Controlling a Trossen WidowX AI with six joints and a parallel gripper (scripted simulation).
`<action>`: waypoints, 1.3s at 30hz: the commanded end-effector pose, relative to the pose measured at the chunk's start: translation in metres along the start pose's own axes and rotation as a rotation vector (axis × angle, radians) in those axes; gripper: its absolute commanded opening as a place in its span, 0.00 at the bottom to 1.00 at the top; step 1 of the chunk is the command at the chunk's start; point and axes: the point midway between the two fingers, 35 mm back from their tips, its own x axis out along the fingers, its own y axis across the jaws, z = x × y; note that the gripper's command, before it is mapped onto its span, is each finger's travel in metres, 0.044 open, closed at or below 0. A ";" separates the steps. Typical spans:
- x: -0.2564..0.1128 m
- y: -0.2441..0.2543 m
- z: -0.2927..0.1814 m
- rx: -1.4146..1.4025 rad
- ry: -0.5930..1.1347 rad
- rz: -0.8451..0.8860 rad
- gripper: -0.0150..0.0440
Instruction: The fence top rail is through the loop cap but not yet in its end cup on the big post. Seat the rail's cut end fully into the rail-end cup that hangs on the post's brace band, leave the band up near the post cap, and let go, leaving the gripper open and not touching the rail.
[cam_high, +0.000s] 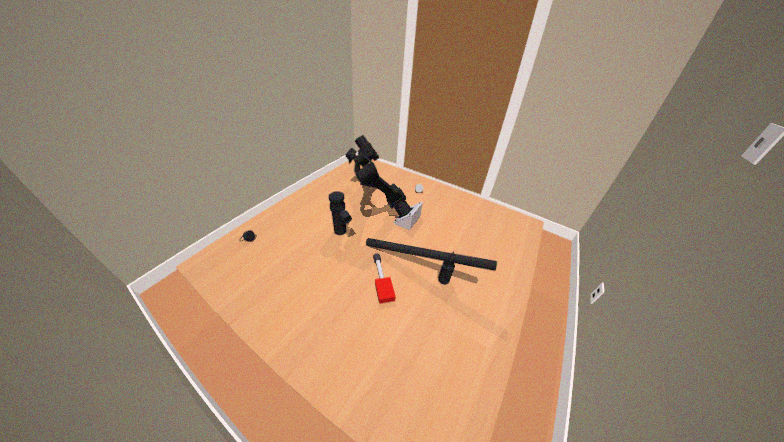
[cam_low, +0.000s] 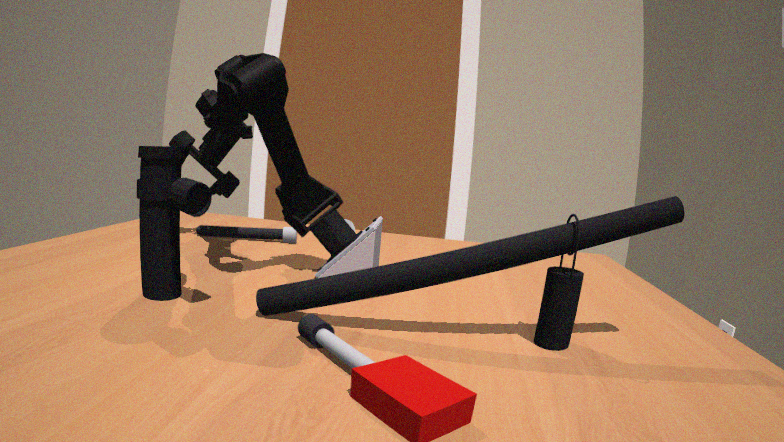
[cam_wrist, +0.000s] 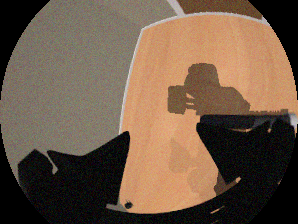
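Observation:
The dark rail (cam_high: 406, 248) (cam_low: 439, 269) passes through the wire loop (cam_low: 574, 260) above the short post (cam_high: 445, 273) (cam_low: 557, 310). It slopes down to its left end, which is low near the table, outside the cup and to the right of the big post. The big black post (cam_high: 339, 224) (cam_low: 160, 252) stands upright with its cap (cam_high: 336, 195) (cam_low: 159, 152) on top. The rail-end cup (cam_high: 345, 216) (cam_low: 196, 198) hangs on the brace band, a little below the cap, its mouth facing right. My gripper (cam_low: 203, 162) (cam_wrist: 164, 131) is open and empty, raised near the post top and cup in the exterior view.
A red block (cam_high: 385, 289) (cam_low: 411, 387) with a grey rod and dark tip lies in front of the rail. A dark rod (cam_low: 241, 232) (cam_wrist: 230, 120) with a white end lies behind the post. A small black round object (cam_high: 249, 236) lies far left. A grey bracket (cam_high: 409, 218) (cam_low: 356, 255) stands at the arm's base.

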 end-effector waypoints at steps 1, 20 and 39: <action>0.000 0.000 0.000 0.000 0.002 0.000 0.98; 0.048 0.032 -0.106 -0.248 0.384 0.074 1.00; 0.023 0.074 -0.274 -0.666 0.833 0.311 1.00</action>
